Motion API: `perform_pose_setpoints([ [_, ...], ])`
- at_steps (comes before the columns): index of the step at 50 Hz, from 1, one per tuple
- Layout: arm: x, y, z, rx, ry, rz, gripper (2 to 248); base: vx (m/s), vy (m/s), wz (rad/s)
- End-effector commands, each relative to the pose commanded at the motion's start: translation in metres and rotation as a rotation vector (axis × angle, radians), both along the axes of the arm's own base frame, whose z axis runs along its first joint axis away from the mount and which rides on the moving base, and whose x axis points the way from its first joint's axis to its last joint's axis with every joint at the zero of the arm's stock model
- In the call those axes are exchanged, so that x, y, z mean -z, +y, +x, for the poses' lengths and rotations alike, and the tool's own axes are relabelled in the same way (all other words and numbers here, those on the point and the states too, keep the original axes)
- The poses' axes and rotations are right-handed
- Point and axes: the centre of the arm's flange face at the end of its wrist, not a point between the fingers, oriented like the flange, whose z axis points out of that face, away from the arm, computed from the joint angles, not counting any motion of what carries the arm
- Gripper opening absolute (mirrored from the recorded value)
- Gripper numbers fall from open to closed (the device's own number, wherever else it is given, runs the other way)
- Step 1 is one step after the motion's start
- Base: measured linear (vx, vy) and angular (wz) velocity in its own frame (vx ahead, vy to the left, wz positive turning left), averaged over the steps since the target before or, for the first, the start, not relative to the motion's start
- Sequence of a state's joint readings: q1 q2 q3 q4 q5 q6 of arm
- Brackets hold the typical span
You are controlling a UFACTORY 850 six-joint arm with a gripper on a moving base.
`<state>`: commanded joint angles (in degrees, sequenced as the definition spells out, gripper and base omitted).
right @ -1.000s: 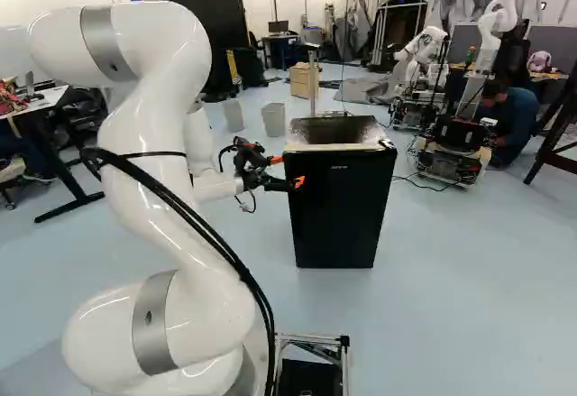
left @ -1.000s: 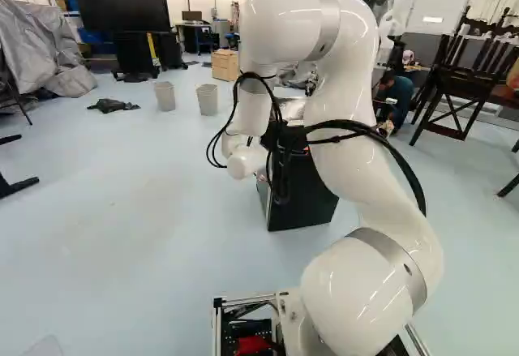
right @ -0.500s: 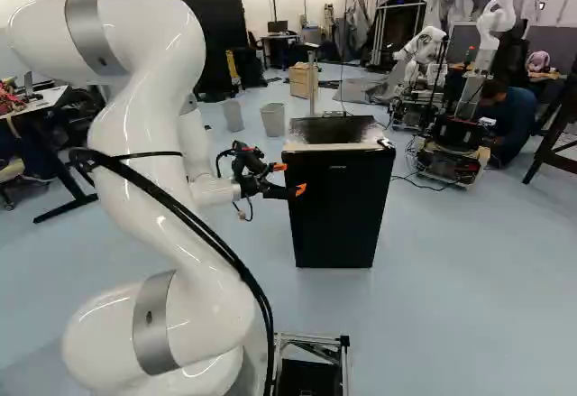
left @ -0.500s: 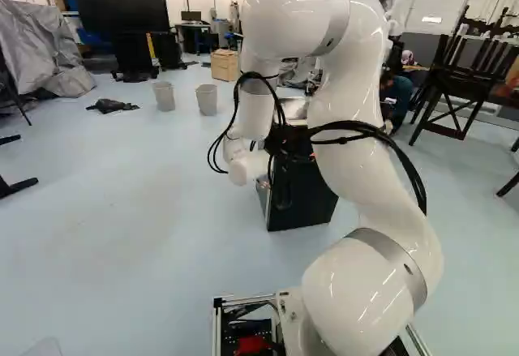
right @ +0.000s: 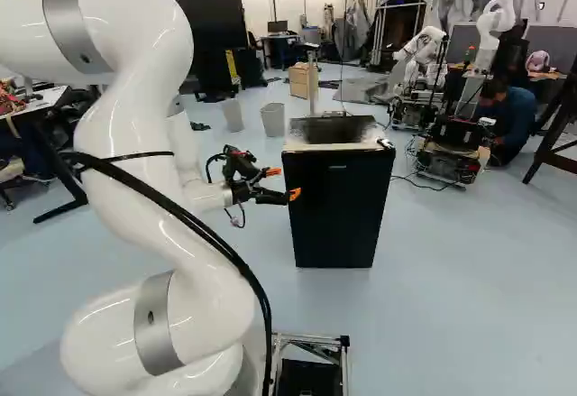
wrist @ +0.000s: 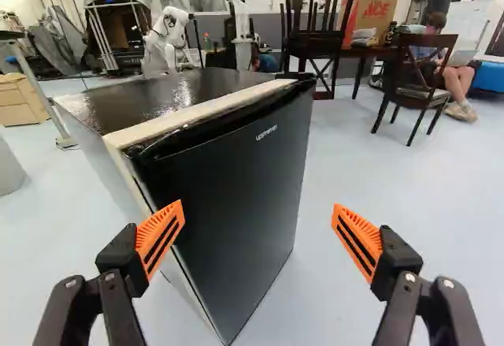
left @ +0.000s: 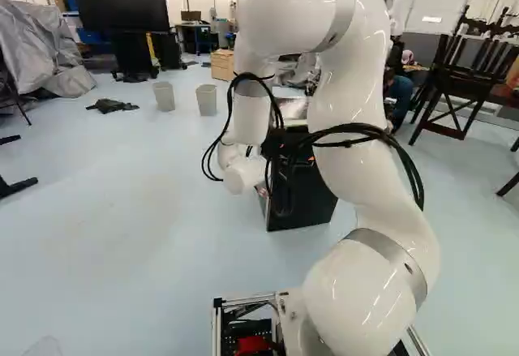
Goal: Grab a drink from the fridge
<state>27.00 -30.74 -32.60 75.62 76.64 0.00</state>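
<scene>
"Drink out of sight, then?"

"Yes, presumably inside the fridge (right: pixel 335 211), which stood shut on the floor (right: pixel 469 279), ahead and to the right of the tool (wrist: pixel 259 237). The tool was open, gripping nothing."

"Where was the hold?"

"At the left edge of the door (wrist: pixel 236 196), I judged. It looked stiff and slick, and its seal would likely resist at first. A can or bottle inside would probably be light but slippery, best held round the middle."

"Anything in the way?"

"Mainly that closed door. Two bins (right: pixel 273 120) stood farther off, left, and a cable (right: pixel 431 186) lay on the floor, right."
</scene>
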Motion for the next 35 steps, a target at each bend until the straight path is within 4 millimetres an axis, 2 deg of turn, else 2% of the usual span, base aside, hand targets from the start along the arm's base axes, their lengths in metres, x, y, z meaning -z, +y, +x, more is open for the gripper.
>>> perform_pose_setpoints([
  [17,0.0,0.017,-0.006,-0.028,0.0,0.001,247,0.0,0.0,0.0],
  [35,0.001,0.036,0.001,-0.048,-0.015,0.01,247,0.0,0.0,0.0],
])
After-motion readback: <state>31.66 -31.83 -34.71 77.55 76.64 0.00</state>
